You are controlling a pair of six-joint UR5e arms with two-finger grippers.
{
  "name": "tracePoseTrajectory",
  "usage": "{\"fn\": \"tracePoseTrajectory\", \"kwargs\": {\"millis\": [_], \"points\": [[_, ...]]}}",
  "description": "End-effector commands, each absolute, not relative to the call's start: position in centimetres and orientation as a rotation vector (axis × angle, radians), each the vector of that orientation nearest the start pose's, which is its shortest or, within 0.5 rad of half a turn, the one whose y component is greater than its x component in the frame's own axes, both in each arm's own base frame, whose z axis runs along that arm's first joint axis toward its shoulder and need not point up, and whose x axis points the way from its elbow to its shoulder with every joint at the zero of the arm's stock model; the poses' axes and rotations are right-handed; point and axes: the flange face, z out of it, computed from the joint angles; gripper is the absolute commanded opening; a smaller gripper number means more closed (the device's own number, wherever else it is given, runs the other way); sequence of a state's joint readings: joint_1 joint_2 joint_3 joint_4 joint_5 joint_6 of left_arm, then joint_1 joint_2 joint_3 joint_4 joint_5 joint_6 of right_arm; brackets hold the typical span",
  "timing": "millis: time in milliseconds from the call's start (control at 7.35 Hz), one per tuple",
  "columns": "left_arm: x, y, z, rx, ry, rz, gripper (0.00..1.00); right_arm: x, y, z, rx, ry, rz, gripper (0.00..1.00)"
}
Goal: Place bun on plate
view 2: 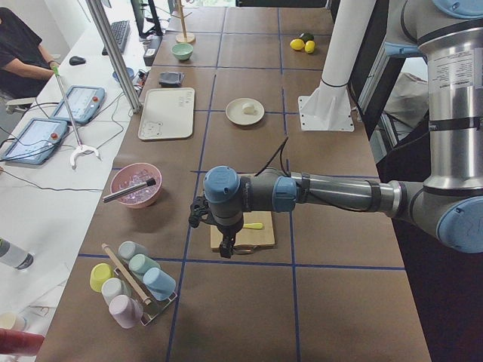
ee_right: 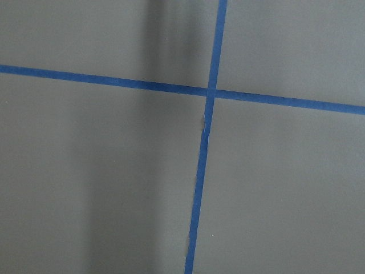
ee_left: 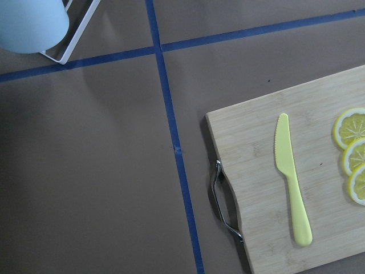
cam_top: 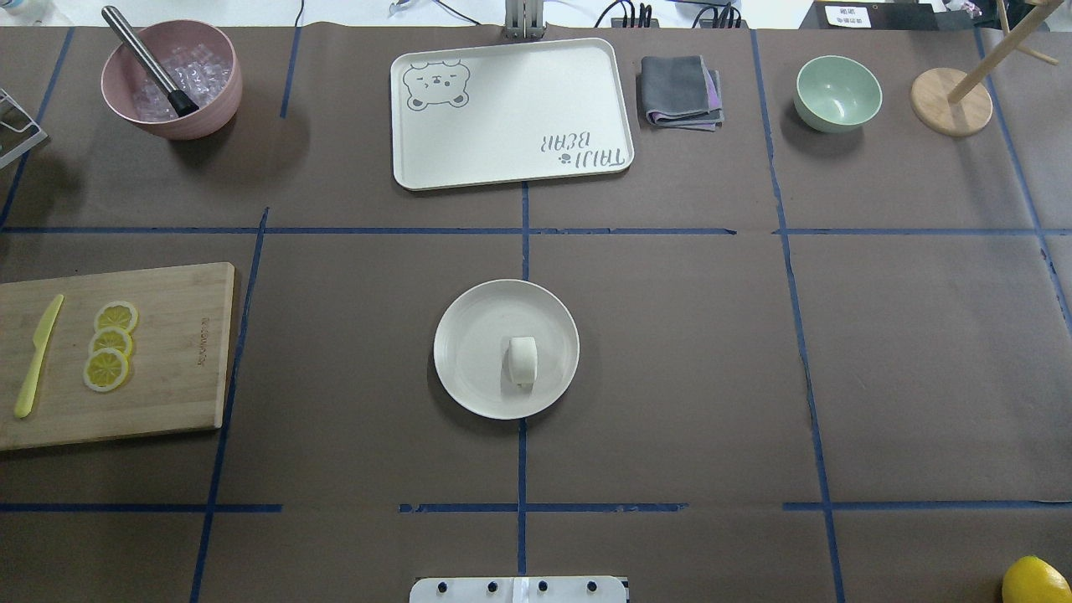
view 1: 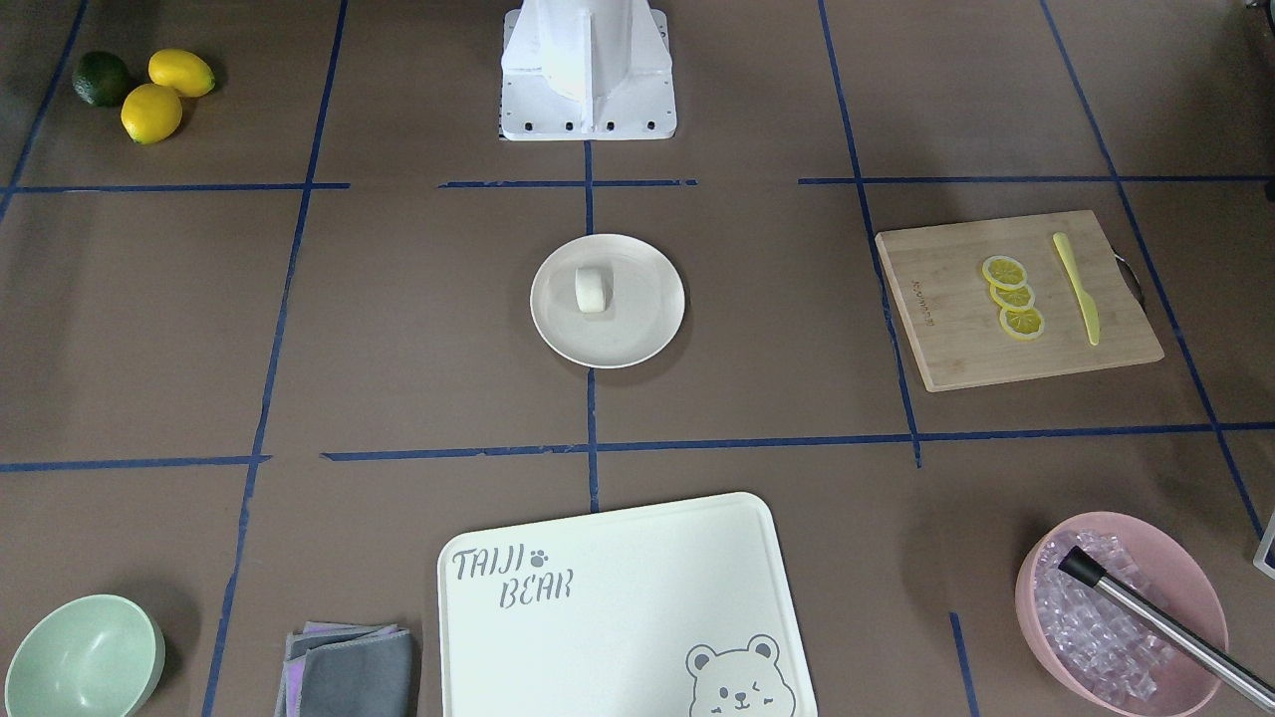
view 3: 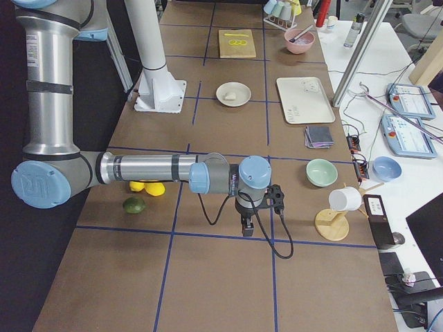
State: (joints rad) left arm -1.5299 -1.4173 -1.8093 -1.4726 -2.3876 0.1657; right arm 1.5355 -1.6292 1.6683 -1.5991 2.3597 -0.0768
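The white bun (cam_top: 523,360) lies on the round off-white plate (cam_top: 469,335) at the table's middle, also seen as bun (view 1: 592,290) on plate (view 1: 647,329). Both arms are far from it. My left gripper (view 2: 226,249) hangs over the wooden board's outer end at the table's left end, and shows only in the exterior left view. My right gripper (view 3: 247,228) hangs over bare paper at the table's right end, and shows only in the exterior right view. I cannot tell whether either is open or shut.
A wooden cutting board (cam_top: 167,352) holds lemon slices (cam_top: 110,344) and a yellow knife (cam_top: 38,355). At the far edge stand a pink ice bowl (cam_top: 172,79), a bear-printed tray (cam_top: 511,113), a grey cloth (cam_top: 680,90), a green bowl (cam_top: 837,92) and a wooden stand (cam_top: 950,102). Lemons (view 1: 164,92) lie near the robot.
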Motion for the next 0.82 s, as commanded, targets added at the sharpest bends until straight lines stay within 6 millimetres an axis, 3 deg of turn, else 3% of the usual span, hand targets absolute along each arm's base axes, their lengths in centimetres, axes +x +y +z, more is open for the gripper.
{"fn": "tracePoseTrajectory", "kwargs": {"millis": [0,272,544,680], "points": [[-4.3,-42.8,61.5,0.045,0.818,0.193,1.00,4.6,-47.3,64.7,0.017,-0.787,-0.110,1.00],[-4.3,-43.4,61.0,0.053,0.816,0.191,1.00,4.6,-47.4,64.7,0.016,-0.789,-0.108,1.00],[-4.3,-42.7,57.7,0.116,0.810,0.221,1.00,4.6,-47.4,64.7,0.017,-0.792,-0.108,1.00],[-4.3,-42.8,57.8,0.113,0.811,0.221,1.00,4.5,-47.3,64.7,0.016,-0.799,-0.107,1.00]]}}
